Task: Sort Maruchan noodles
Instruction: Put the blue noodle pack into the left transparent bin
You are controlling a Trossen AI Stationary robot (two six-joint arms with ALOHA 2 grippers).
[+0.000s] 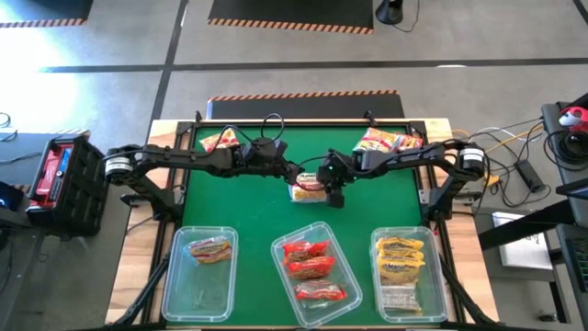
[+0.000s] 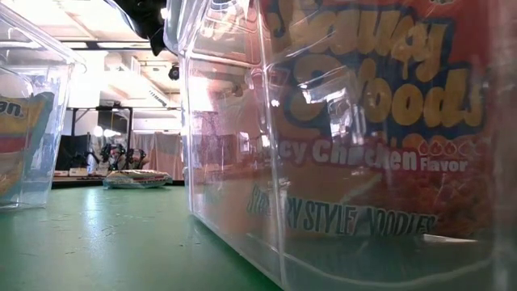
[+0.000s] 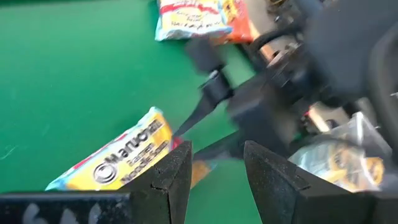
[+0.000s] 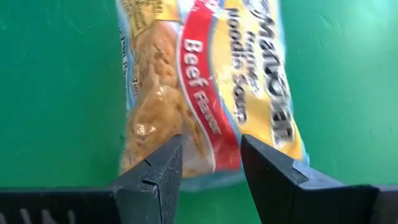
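One Maruchan beef packet point(image 1: 308, 191), yellow with a red band, lies at the table's middle; it also shows in both wrist views point(image 3: 118, 165) point(image 4: 205, 93). My right gripper point(image 1: 333, 193) point(image 4: 211, 158) points down at it, open by a narrow gap, fingertips over one end of the packet's printed face. My left gripper point(image 1: 298, 175) point(image 3: 217, 165) is open well above the table, reaching in from the left. More packets lie in piles at the far left point(image 1: 220, 140) and far right point(image 1: 390, 141). My right gripper stands from above over the beef packet's end point(image 4: 208, 171), with one finger point(image 4: 155, 174) on either side of the red band. I cannot tell whether the fingertips touch the packet. My left gripper touches nothing that I can see.
Three clear bins line the near edge: the left point(image 1: 175, 276) holds one packet, the middle point(image 1: 280, 276) three red ones, the right point(image 1: 432, 276) yellow ones. In the low view the middle bin's wall point(image 2: 234, 162) fills the right part of the picture. The two arms nearly meet at the centre.
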